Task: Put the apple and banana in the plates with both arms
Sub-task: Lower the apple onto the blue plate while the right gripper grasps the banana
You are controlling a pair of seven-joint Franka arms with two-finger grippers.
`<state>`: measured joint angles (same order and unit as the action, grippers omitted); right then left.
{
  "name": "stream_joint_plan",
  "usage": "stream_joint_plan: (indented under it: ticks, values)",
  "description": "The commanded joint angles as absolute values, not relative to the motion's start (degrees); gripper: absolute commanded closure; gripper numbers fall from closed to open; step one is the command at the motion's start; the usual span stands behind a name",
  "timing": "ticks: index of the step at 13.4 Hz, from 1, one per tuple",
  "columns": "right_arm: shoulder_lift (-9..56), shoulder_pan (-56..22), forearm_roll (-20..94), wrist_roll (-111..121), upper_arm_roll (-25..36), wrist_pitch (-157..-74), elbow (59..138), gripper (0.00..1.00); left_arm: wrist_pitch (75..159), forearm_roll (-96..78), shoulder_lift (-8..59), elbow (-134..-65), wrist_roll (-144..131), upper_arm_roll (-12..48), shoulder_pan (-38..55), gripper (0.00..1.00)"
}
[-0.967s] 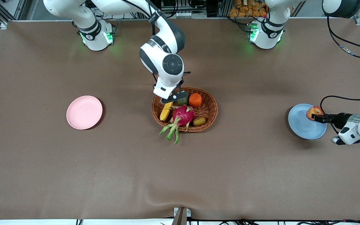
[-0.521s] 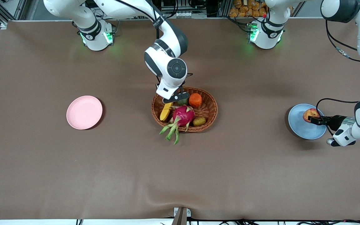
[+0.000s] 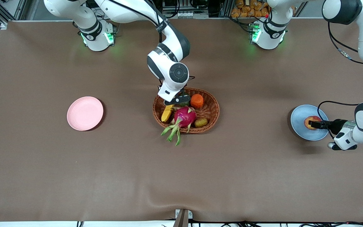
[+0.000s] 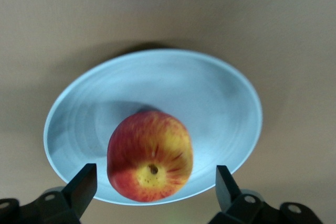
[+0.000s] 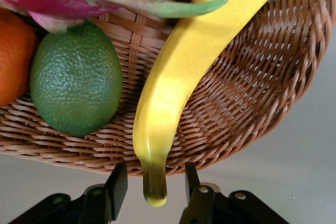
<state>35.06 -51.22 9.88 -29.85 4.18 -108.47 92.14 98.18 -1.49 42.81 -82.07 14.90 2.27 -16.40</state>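
The apple [image 4: 150,156] now sits on the light blue plate [image 4: 220,98], lowered from where it hung over the rim a second ago, and the left gripper [image 4: 153,182] has let go, fingers spread clear of it, so that half looks done. The banana [image 5: 184,72] still lies in the wicker basket [image 5: 252,103], its stem between the right gripper [image 5: 155,184]'s open fingers, which have crept in but not yet pinched; the pink plate [image 3: 85,113] waits toward the right arm's end.

You see a woven wicker basket [image 5: 252,77], its brown strands rough and ribbed. The banana [image 5: 184,72] has smooth, matt yellow skin; the lime [image 5: 76,80] beside it is finely pebbled. The apple [image 4: 149,156] looks smooth with a slight sheen, on a smooth blue plate [image 4: 220,93] of plastic look. The table [image 3: 74,173] wears matt brown cloth.
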Motion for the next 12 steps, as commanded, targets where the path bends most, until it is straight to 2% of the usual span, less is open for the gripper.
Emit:
stream_joint_plan:
  ticks: [1,5,8,12]
  values:
    - [35.68,-52.21,10.46,-30.94,4.83,-108.20,91.32,0.55,97.38,-1.14,40.44,-80.86,15.38,3.33,-16.00,0.00]
    - [35.68,-52.56,10.37,-31.73,4.83,-107.84,91.32,0.73,97.38,-0.44,34.82,-80.77,15.29,5.36,-15.56,0.00]
    - [35.51,-52.47,10.37,-31.73,4.83,-107.58,91.23,0.99,97.38,-0.62,31.91,-80.60,15.12,5.45,-13.98,0.00]
    - [33.58,-51.16,10.28,-31.55,5.27,-102.94,90.44,1.00,97.38,-0.70,29.01,-80.60,15.20,6.24,-13.45,0.00]
